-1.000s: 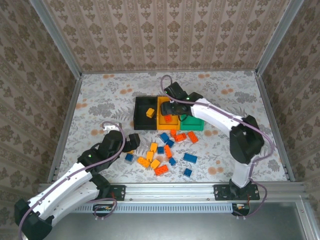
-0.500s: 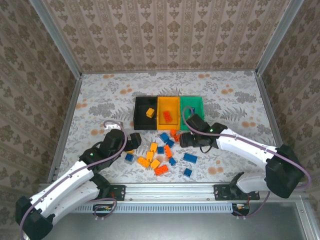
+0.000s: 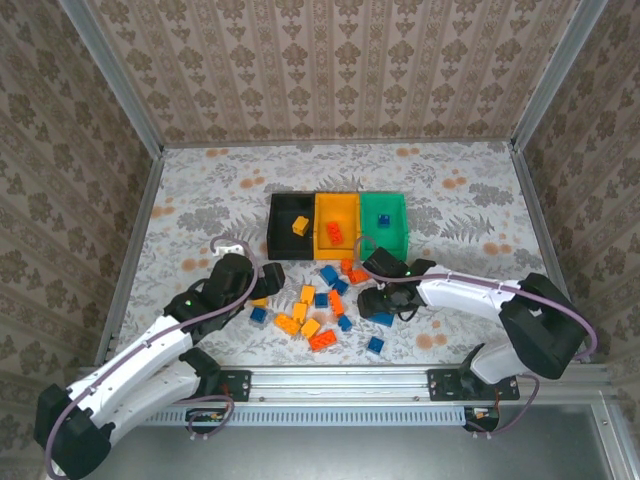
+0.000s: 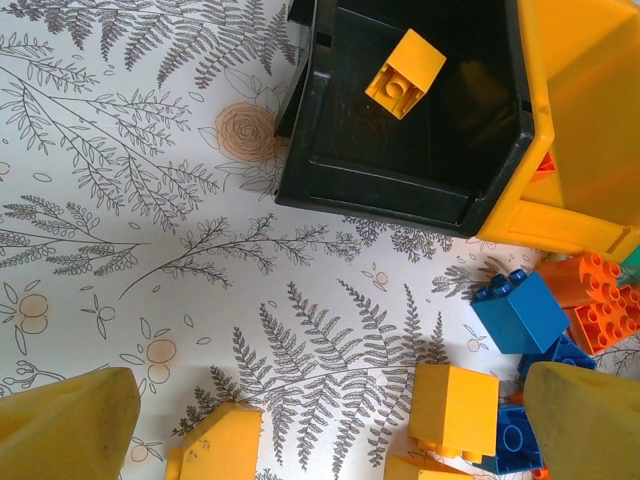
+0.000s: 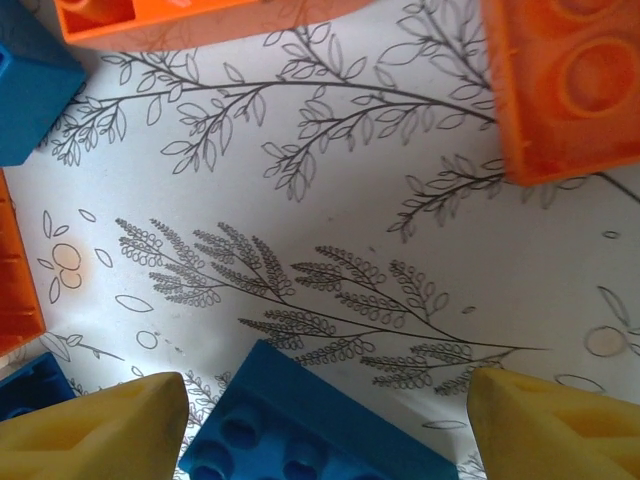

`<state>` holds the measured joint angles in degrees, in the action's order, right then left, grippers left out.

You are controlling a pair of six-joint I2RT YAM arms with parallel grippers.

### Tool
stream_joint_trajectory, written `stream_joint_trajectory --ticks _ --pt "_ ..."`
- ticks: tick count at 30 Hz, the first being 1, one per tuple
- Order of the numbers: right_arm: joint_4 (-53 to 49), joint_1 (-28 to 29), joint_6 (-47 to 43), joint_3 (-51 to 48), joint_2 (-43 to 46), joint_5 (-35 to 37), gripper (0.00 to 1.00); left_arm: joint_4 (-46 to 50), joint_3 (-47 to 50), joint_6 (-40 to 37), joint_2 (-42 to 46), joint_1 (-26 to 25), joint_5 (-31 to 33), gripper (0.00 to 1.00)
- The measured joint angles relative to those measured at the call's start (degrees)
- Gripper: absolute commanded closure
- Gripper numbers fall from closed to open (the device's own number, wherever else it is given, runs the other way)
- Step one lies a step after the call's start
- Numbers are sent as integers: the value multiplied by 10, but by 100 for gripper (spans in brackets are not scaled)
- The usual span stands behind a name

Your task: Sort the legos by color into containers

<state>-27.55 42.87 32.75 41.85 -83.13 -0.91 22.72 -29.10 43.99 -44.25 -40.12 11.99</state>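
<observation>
The containers stand in a row: a black bin with one yellow lego, a yellow-orange bin with a red-orange lego, and a green bin. Loose legos in yellow, red-orange and blue lie in front of the bins. My right gripper hangs open low over a flat blue lego, which lies between its yellow fingers. My left gripper is open at the pile's left edge, with yellow legos between its fingers. The black bin lies just ahead.
Red-orange legos and a blue one lie close around the right gripper. A lone blue lego sits near the front rail. Metal frame posts and patterned walls enclose the table; bare cloth lies left and right of the bins.
My right arm swung from above the yellow-orange bin down to the pile and now hovers over the flat blue lego, jaws a little wider. My left gripper crept slightly toward the pile.
</observation>
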Motion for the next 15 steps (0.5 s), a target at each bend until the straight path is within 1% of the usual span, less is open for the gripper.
stream_joint_trajectory --ticks 5,9,15 --pt "-3 10 -10 3 -9 -12 32 -2 6 0 0 6 -3 0" --pt "-19 28 -13 10 -9 -12 33 -4 13 0 0 12 -8 0" --pt "-42 53 -12 27 -26 -4 38 -6 14 2 0 17 -16 0"
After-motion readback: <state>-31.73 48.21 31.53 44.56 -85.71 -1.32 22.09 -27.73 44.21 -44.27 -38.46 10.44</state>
